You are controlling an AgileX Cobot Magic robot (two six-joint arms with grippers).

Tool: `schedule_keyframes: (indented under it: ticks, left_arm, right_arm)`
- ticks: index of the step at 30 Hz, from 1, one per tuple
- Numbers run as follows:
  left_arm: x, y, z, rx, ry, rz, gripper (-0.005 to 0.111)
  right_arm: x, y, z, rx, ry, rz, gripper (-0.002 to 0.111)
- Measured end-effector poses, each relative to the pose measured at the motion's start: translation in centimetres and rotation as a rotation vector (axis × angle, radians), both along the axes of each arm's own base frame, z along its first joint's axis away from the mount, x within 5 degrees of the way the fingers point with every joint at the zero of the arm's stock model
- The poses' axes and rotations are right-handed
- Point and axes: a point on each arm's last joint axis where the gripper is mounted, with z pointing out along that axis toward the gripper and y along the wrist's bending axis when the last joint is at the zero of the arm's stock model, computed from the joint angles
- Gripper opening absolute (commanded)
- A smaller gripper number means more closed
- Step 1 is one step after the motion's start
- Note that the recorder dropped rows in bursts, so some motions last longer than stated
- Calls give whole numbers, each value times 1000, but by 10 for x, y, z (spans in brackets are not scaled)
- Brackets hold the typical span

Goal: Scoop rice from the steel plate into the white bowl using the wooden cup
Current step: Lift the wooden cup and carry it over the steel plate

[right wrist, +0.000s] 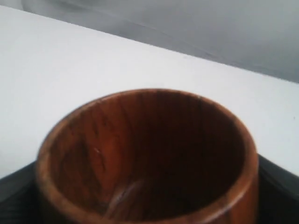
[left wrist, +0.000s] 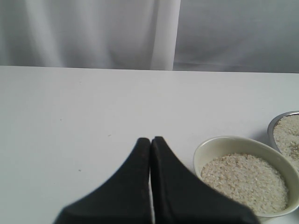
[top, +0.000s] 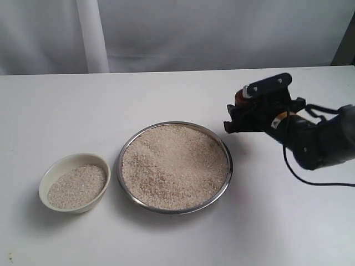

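room: open table (top: 166, 94) far of steel plate (top: 229, 166) | right gripper (top: 250, 106): clasps wooden cup (right wrist: 149, 154) near plate's far-right rim | left gripper (left wrist: 151, 143): jaws pressed together

The left gripper (left wrist: 150, 140) has its black fingers (left wrist: 133, 182) pressed together near the white bowl (left wrist: 212, 144) of rice (left wrist: 243, 179).

**Bare desk behind, a slim gap between the vessels**

The steel plate (top: 183, 210) and the white bowl (top: 58, 168) stand side by side, with a slim strip of desk (top: 111, 105) between them. Behind both, the desk lies bare up to the white curtain (top: 91, 33). Just beyond the plate's far right rim, the right gripper (top: 247, 106) blocks the way, its jaws clasping the wooden cup (top: 241, 96).
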Motion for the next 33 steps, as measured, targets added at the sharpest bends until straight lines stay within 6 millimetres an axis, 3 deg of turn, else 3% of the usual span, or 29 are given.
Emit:
schedule_keyframes:
  ticks: [6,11,18,19,24,30,33]
  left_arm:
    - [0,0,0,0,0,0,0]
    - [0,0,0,0,0,0,0]
    - [0,0,0,0,0,0,0]
    - [0,0,0,0,0,0,0]
    - [0,0,0,0,0,0,0]
    - [0,0,0,0,0,0,0]
    - [0,0,0,0,0,0,0]
  right_arm:
    - [-11,9,81,-122,-15,149,0]
    - [-22,41,138,-406,8,338,0]
    - [-37,94,173,-934,43,505,0]
    - [-40,107,176,-1078,26,528,0]
    - [-44,138,151,-1465,-8,575,0]
    - [-34,155,79,-1722,91,652,0]
    - [-29,157,55,-1810,107,683,0]
